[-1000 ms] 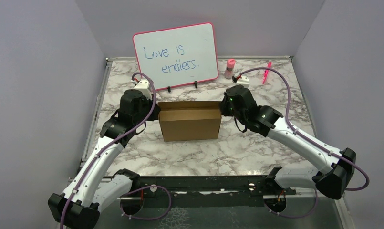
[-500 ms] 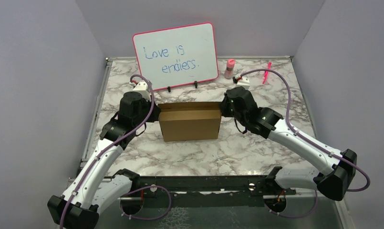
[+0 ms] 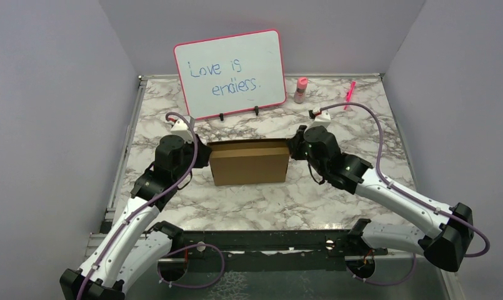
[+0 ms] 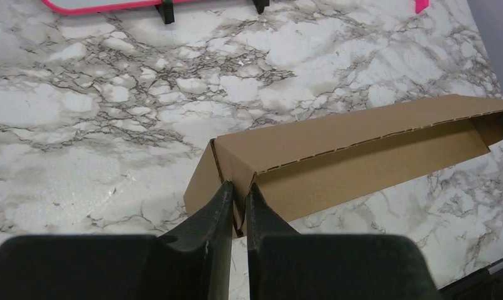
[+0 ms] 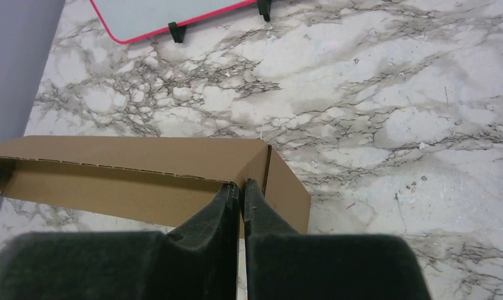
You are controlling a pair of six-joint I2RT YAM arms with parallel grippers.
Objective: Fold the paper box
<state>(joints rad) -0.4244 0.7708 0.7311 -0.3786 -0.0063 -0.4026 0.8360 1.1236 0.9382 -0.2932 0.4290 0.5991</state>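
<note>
The left gripper [image 4: 237, 187] and the right gripper [image 5: 241, 185] each pinch one end of the plain brown cardboard box [image 3: 249, 164]. Both sit nearer than before, and the box's open top looks narrower. The box stands just in front of the pink-framed whiteboard [image 3: 230, 70].

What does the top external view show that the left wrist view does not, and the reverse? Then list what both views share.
Only the top external view: the writing on the whiteboard, a pink bottle, and the right gripper at the right end of the paper box.
Only the left wrist view: the left gripper closed on the box's end wall, and a perforated fold line along its top.
Both: the paper box and the marble table.
</note>
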